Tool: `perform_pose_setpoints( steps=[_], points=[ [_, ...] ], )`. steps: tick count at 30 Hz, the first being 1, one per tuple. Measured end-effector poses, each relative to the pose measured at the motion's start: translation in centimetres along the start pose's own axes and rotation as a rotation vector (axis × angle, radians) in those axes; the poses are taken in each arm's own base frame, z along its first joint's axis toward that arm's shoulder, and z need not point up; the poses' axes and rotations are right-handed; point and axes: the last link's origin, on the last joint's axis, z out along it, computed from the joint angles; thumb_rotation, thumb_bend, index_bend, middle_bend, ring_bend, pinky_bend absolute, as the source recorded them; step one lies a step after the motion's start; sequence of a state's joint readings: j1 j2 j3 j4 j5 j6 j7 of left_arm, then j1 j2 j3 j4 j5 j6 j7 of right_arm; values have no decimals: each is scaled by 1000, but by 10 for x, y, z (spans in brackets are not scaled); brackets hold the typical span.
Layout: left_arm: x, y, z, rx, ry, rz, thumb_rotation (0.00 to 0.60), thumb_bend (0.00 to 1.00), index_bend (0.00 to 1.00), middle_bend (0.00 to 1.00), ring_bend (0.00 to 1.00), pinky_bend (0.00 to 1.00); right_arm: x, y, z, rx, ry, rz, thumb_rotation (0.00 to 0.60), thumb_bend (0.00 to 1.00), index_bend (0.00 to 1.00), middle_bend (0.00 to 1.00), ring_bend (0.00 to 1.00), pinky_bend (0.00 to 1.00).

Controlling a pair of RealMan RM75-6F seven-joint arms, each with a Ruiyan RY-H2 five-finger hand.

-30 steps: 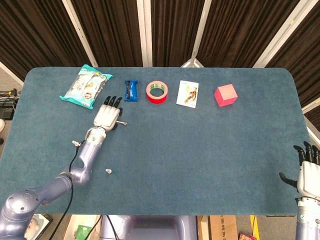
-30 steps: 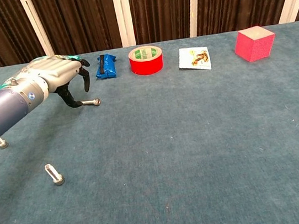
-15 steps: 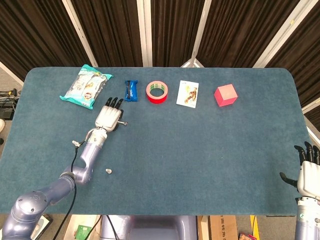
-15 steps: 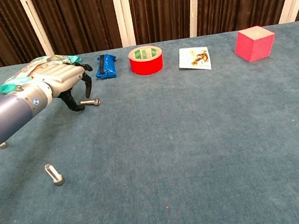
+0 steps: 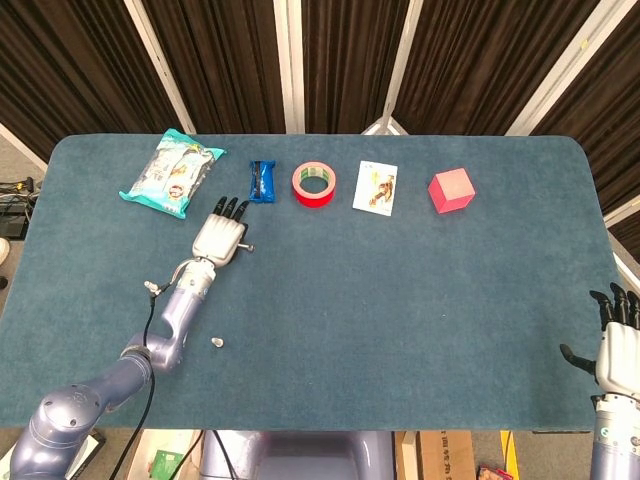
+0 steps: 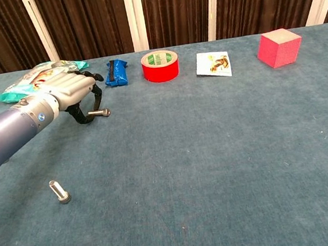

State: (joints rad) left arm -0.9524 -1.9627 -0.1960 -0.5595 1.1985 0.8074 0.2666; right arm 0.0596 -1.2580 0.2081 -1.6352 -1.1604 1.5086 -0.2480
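1. Where the head view cuts off at its lower right corner, the right hand (image 5: pixel 618 345) sits at the table's near edge, palm down, fingers spread and holding nothing; the chest view does not show it.
2. A loose bolt (image 6: pixel 59 191) lies on the teal table (image 6: pixel 219 170) in the lower left of the chest view, well apart from both hands. In the head view it shows as a small pale speck (image 5: pixel 215 342) beside the left forearm.
3. A second small bolt (image 5: pixel 150 288) shows left of the forearm in the head view; the chest view hides it behind the arm.
4. The left hand (image 6: pixel 73 93) sits in the left-middle of the chest view, its dark fingers (image 6: pixel 95 93) curled down around the near end of a third bolt (image 6: pixel 100 113). That bolt lies flat on the cloth with its head pointing right. The fingers are at it, but whether they grip it I cannot tell.
5. Farther back, along the upper part of both views, a row of things runs left to right: a snack bag (image 5: pixel 170 172), a blue wrapper (image 5: pixel 261 181), a red tape roll (image 5: pixel 314 184), a picture card (image 5: pixel 375 188) and a pink cube (image 5: pixel 451 189).
6. The snack bag and blue wrapper lie just beyond the left hand, not touching it.
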Motion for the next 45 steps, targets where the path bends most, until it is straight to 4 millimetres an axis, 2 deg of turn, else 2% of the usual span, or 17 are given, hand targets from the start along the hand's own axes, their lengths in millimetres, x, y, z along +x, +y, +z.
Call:
perform_pose_setpoints(
  steps=[18,27,34,45],
  points=[
    [4,2,-1,-17,37,41,600,491,575,56,0,0,0,-1,0,3,0,7,600,102,231,95,51,0],
    [20,2,-7,-77,144,219,600,491,567,56,0,0,-1,-2,-1,8,-3,9,600,102,231,95,51,0],
    [29,-1,-14,-131,219,464,600,491,562,56,0,0,-1,-2,-1,9,-8,16,600,102,231,95,51,0],
    [29,4,-24,-181,204,564,600,491,559,55,0,0,0,-2,-1,9,-9,22,600,102,231,95,51,0]
  ],
)
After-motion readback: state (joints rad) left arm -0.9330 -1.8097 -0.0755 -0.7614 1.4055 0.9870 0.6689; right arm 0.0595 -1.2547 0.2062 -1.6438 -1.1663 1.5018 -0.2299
